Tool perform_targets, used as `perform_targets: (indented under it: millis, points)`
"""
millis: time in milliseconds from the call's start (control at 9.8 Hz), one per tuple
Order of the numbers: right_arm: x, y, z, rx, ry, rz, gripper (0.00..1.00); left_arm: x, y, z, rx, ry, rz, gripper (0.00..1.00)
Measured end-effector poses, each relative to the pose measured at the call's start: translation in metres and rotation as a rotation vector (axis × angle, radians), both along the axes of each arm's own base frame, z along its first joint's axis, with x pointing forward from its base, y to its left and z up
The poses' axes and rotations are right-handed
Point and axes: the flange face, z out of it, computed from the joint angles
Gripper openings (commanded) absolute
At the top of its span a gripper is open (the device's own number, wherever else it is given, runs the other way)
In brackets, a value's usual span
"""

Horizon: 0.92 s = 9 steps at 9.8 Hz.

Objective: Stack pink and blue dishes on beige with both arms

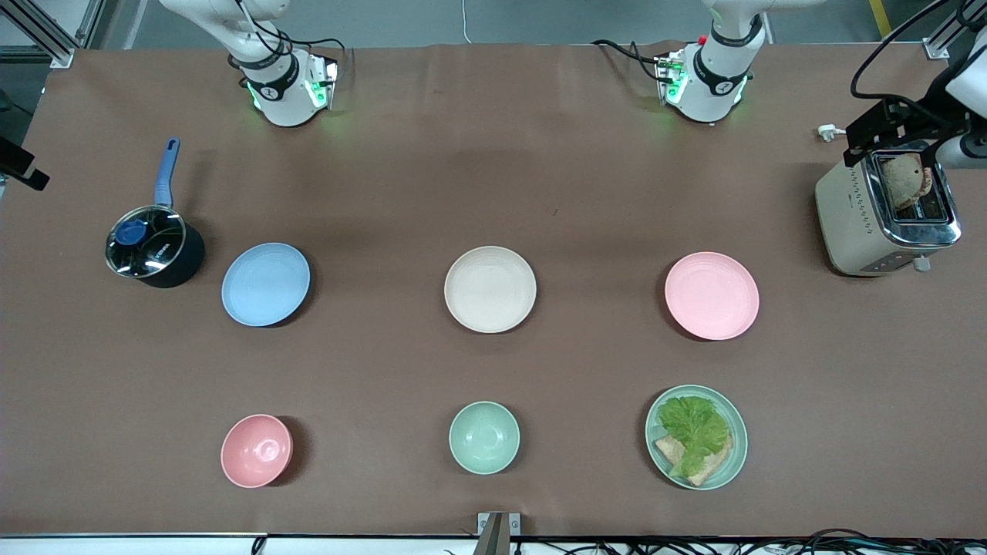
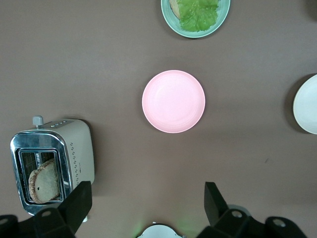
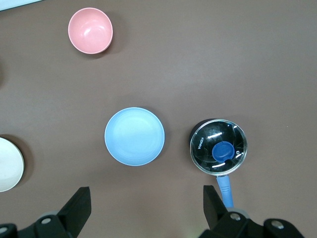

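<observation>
front view: three plates lie in a row across the middle of the brown table (image 1: 493, 139). the blue plate (image 1: 265, 284) is toward the right arm's end, the beige plate (image 1: 490, 289) sits in the middle, and the pink plate (image 1: 712, 295) is toward the left arm's end; all three are well apart and nothing is stacked. a lidded saucepan (image 1: 153, 245) with a blue handle stands just beside the blue plate, at the right arm's end. a toaster (image 1: 885, 212) with bread in its slot stands at the left arm's end. nearer the camera lies a second row: a pink bowl (image 1: 256, 450), a mint-green bowl (image 1: 483, 437), and a mint-green plate (image 1: 732, 465) holding lettuce and bread. the arms' bases and the left gripper show here; the left arm is moving, the right arm waits.

left wrist view: the left gripper (image 2: 148, 208) hangs high over the table, its two dark fingers spread wide with nothing between them. the pink plate (image 2: 173, 101) lies flat and empty below it. the toaster (image 2: 52, 166), the rim of the beige plate (image 2: 306, 105) and part of the lettuce plate (image 2: 195, 17) also show.

right wrist view: the right gripper (image 3: 147, 208) hangs high over the table, fingers spread wide and empty. the blue plate (image 3: 134, 136) lies flat below, with the saucepan (image 3: 218, 147) just beside it. the pink bowl (image 3: 90, 30) and an edge of the beige plate (image 3: 9, 164) also show.
</observation>
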Motion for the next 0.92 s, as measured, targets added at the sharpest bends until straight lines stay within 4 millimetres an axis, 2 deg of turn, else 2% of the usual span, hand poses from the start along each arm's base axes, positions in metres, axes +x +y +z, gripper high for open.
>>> perform_targets:
  millis: [102, 306, 408, 510, 612, 714, 816, 918]
  points:
    - [0.0, 0.001, -0.001, 0.0, 0.002, 0.001, 1.0, 0.012, 0.015, -0.017, -0.009, 0.03, 0.028, 1.0]
    - [0.004, 0.001, -0.006, 0.001, 0.015, 0.013, 1.0, 0.041, 0.07, -0.06, -0.122, 0.076, 0.074, 1.0]
    - [0.009, 0.001, -0.017, 0.004, 0.034, 0.056, 1.0, 0.051, 0.101, -0.085, -0.18, 0.104, 0.096, 1.0]
    - [0.022, -0.001, -0.04, 0.01, 0.052, 0.106, 1.0, 0.059, 0.123, -0.113, -0.224, 0.142, 0.111, 1.0]
    - [0.042, -0.002, -0.077, 0.023, 0.051, 0.14, 1.0, 0.069, 0.132, -0.147, -0.247, 0.172, 0.118, 1.0]
    - [0.058, -0.002, -0.121, 0.036, 0.05, 0.167, 1.0, 0.079, 0.132, -0.185, -0.256, 0.177, 0.097, 1.0]
    - [0.068, -0.004, -0.167, 0.042, 0.056, 0.206, 1.0, 0.086, 0.13, -0.226, -0.263, 0.162, 0.05, 1.0]
    - [0.072, -0.007, -0.212, 0.045, 0.063, 0.25, 1.0, 0.087, 0.128, -0.267, -0.267, 0.148, -0.002, 0.93]
